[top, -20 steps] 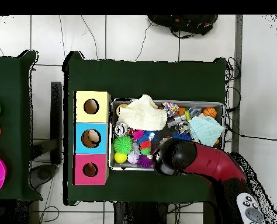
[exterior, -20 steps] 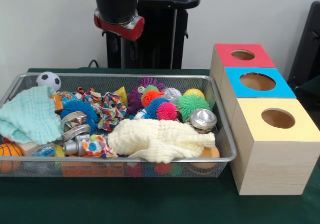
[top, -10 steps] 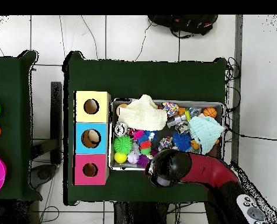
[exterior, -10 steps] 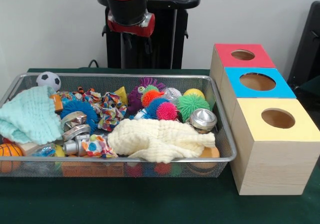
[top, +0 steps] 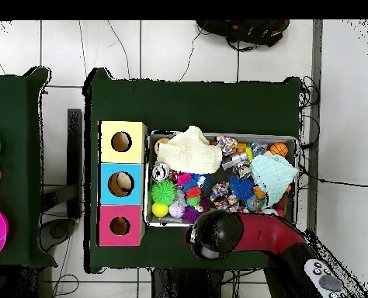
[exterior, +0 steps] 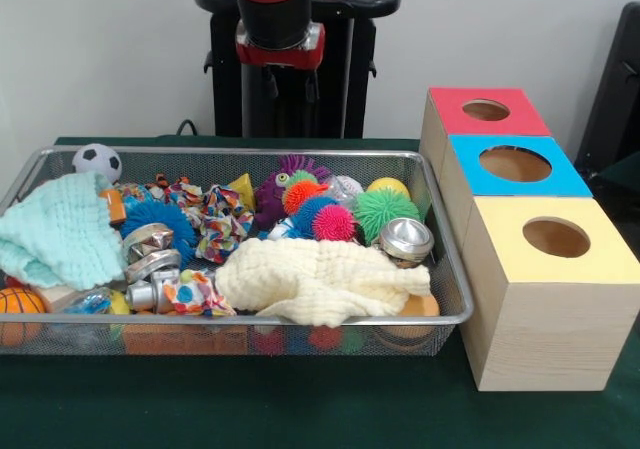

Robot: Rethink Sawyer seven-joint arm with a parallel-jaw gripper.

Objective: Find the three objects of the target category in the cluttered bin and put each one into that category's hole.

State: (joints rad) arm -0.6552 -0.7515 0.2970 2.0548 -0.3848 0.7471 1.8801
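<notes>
Right now your gripper [exterior: 291, 77] hangs high behind the wire bin [exterior: 450, 299], over the desk [top: 195, 105]; it stands open. Inside the bin, the green spiky ball [exterior: 385, 209] lies beside the pink spiky ball [exterior: 334, 223], near the cream cloth [exterior: 320, 279]. Just beside the bin stands the box with holes [exterior: 545, 309].

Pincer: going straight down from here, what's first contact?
Likely the green cloth just outside the bin rim on the robot's side, not the toys. The pincer sits near that rim overhead, so it might clip the wire.
</notes>
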